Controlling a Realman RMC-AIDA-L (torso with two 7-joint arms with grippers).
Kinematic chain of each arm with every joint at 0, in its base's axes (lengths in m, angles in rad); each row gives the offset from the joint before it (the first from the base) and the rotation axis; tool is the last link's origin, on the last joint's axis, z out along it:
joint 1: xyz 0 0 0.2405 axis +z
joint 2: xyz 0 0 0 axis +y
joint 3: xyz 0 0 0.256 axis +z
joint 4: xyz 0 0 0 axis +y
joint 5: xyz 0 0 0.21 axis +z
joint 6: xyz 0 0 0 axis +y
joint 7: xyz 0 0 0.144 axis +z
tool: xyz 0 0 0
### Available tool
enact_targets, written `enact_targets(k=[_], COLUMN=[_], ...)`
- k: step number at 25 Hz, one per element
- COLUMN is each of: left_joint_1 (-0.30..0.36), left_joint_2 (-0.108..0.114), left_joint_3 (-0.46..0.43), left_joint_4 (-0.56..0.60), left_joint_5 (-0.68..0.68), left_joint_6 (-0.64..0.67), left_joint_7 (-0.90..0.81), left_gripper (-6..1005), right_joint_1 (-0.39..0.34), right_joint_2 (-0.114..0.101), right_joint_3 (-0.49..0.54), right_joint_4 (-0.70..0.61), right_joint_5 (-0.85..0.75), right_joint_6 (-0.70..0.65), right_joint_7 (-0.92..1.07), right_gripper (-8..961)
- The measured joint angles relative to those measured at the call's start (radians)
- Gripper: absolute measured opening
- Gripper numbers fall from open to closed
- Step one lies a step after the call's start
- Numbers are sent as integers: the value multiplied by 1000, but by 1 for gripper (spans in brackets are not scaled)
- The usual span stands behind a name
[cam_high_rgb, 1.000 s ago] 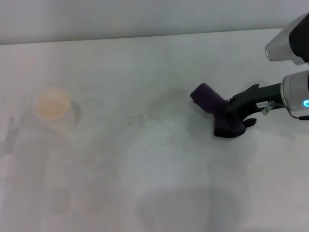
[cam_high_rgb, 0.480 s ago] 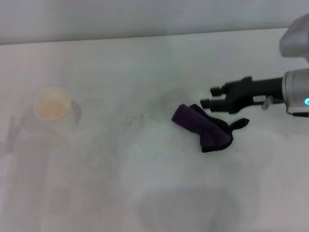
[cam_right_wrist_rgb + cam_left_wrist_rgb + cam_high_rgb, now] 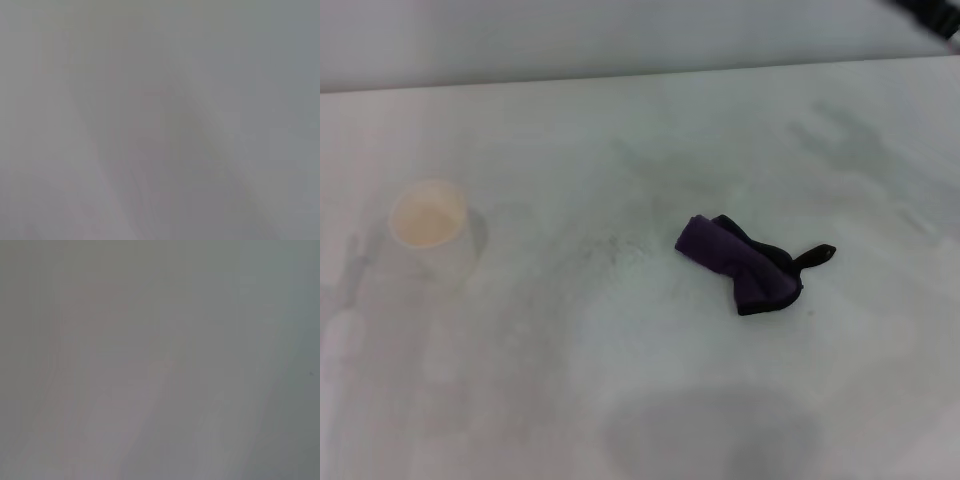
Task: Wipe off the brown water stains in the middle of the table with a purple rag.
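Purple rag (image 3: 741,265) bunched loose on white table (image 3: 620,380), no fingers in view

The head view looks forward and down over the table (image 3: 620,130); both wrist views show only, apparently, blank grey.

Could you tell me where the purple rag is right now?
In the head view, the purple rag lies bunched on the table, right of centre, far from the paper cup.

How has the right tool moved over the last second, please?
Yes: it let go of the purple rag and withdrew out of the head view, away from the cup.
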Motion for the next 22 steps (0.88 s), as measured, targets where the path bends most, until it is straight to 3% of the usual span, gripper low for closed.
enact_targets(k=[6, 12, 17, 22], left_joint_1=[-2, -2, -2, -10], left_joint_2=[1, 1, 2, 0], left_joint_3=[0, 0, 0, 0], left_joint_4=[-2, -11, -11, -10], left_joint_5=[0, 0, -3, -1], left_joint_6=[0, 0, 0, 0], left_joint_7=[0, 0, 0, 0], left_gripper=[886, 886, 886, 886], right_joint_1=[-23, -118, -134, -106], right_joint_2=[-7, 27, 27, 30], right_joint_3=[218, 290, 280, 259], right_joint_4=[111, 201, 274, 382], right_joint_5=[155, 352, 346, 341], right_joint_6=[280, 312, 199, 73], right_joint_7=[39, -25, -474, -957], right_gripper=[873, 870, 868, 865])
